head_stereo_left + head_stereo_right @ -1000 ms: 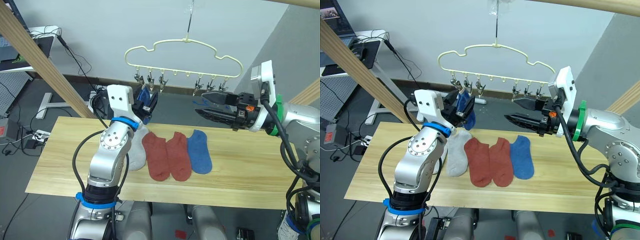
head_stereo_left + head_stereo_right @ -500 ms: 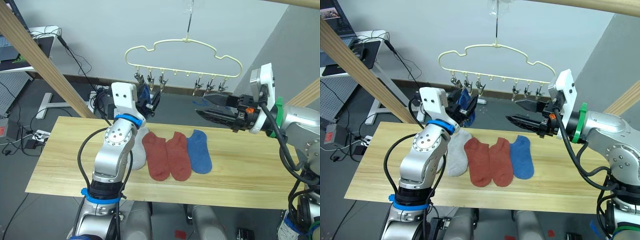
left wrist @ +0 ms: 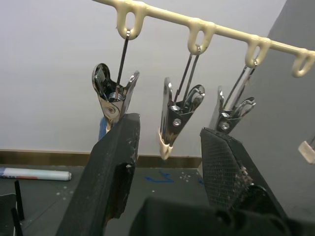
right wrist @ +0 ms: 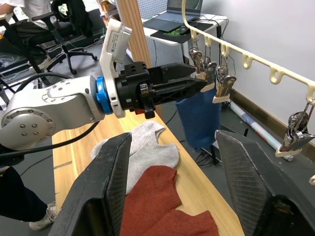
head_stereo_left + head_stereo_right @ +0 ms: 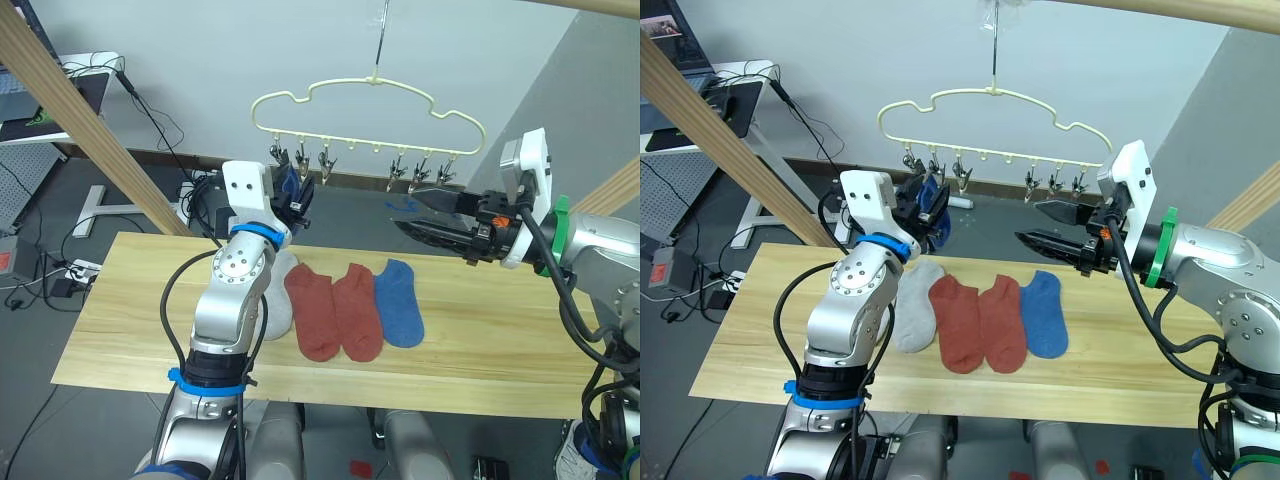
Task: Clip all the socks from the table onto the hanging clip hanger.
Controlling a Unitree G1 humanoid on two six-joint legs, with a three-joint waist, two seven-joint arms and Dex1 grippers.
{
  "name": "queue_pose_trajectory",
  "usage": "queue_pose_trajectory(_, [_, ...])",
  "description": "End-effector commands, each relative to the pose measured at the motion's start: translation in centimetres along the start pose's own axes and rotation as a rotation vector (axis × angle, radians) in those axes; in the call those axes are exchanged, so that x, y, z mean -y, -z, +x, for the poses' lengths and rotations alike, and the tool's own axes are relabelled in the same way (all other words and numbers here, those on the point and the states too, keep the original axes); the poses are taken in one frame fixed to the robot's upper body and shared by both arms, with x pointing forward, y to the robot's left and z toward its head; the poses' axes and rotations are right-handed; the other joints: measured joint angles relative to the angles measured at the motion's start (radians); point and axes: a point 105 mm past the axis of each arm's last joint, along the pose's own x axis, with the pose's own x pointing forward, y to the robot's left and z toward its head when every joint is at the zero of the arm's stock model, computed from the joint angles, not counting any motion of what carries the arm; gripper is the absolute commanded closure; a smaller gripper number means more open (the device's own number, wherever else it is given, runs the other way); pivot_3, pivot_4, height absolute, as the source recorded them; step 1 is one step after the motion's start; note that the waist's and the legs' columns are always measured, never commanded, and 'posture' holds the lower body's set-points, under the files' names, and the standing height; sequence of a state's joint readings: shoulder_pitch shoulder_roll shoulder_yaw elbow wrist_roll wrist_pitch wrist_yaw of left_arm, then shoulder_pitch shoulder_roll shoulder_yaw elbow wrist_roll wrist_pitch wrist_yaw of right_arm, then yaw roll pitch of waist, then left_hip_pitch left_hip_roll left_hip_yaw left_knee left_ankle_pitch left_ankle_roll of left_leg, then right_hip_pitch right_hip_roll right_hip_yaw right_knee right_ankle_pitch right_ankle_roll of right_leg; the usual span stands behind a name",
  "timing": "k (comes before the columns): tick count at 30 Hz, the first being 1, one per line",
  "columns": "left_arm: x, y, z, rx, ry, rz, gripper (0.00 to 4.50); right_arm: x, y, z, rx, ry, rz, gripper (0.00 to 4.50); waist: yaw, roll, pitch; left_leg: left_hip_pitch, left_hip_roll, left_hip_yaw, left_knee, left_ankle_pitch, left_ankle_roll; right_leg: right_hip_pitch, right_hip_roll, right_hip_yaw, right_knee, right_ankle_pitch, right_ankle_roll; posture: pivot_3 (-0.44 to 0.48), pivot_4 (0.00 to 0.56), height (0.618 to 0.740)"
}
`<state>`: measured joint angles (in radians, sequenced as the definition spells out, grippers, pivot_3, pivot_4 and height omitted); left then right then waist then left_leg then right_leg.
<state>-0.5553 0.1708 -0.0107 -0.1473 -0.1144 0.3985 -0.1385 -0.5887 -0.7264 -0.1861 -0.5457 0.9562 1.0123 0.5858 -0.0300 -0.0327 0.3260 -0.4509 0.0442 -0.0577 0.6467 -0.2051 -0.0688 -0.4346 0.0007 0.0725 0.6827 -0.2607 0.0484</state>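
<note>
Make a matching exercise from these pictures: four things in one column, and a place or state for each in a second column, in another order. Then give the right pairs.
Things
1. grey sock
2. rust red socks
3. hanging blue sock
4. right gripper

Places or states
A. open, in the air above the table, holding nothing
B. hangs below the clips of the clip hanger
C. flat on the table, between the grey sock and the blue sock on the table
D. flat on the table, at the robot's left end of the row

Pairs: 1-D, 2-C, 3-B, 4-A
</note>
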Motion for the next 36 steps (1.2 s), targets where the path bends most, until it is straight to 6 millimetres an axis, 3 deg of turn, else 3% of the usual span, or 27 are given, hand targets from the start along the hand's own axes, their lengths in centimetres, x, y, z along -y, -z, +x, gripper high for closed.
queue_pose_trajectory(1, [0.1, -1.7, 0.6, 0.076, -0.004, 0.008, 2.26, -0.4, -1.1, -0.5, 0.034, 0.008, -0.049, 1.65, 0.000, 0.000, 0.000, 0.000, 0.000, 0.000, 0.000, 0.000, 0.000, 0.000, 0.000, 0.000, 0.000, 0.000, 0.000, -0.064, 0.293, 0.740])
queue_pose_trajectory(11, [0.2, -2.9, 2.4, 0.123, -0.015, 0.004, 2.26, -0.6, -1.0, -0.6, 0.027, 0.022, -0.039, 1.65, -0.003, 0.000, 0.000, 0.000, 0.000, 0.000, 0.000, 0.000, 0.000, 0.000, 0.000, 0.000, 0.000, 0.000, 0.000, -0.074, 0.300, 0.740])
queue_pose_trajectory(24, [0.2, -3.0, 2.6, 0.131, -0.022, -0.016, 2.26, -0.7, -0.7, -0.7, 0.017, 0.033, -0.026, 1.65, -0.003, 0.000, 0.000, 0.000, 0.000, 0.000, 0.000, 0.000, 0.000, 0.000, 0.000, 0.000, 0.000, 0.000, 0.000, -0.082, 0.307, 0.740])
queue_pose_trajectory(31, [0.2, -3.1, 2.6, 0.136, -0.026, -0.021, 4.07, -0.7, -0.6, -0.7, 0.011, 0.037, -0.021, 1.65, -0.003, 0.000, 0.000, 0.000, 0.000, 0.000, 0.000, 0.000, 0.000, 0.000, 0.000, 0.000, 0.000, 0.000, 0.000, -0.081, 0.309, 0.740])
queue_pose_trajectory(36, [0.0, -3.2, 2.6, 0.133, -0.025, -0.026, 4.40, -0.7, -0.5, -0.7, 0.001, 0.036, -0.019, 1.65, -0.004, 0.000, 0.000, 0.000, 0.000, 0.000, 0.000, 0.000, 0.000, 0.000, 0.000, 0.000, 0.000, 0.000, 0.000, -0.081, 0.309, 0.740])
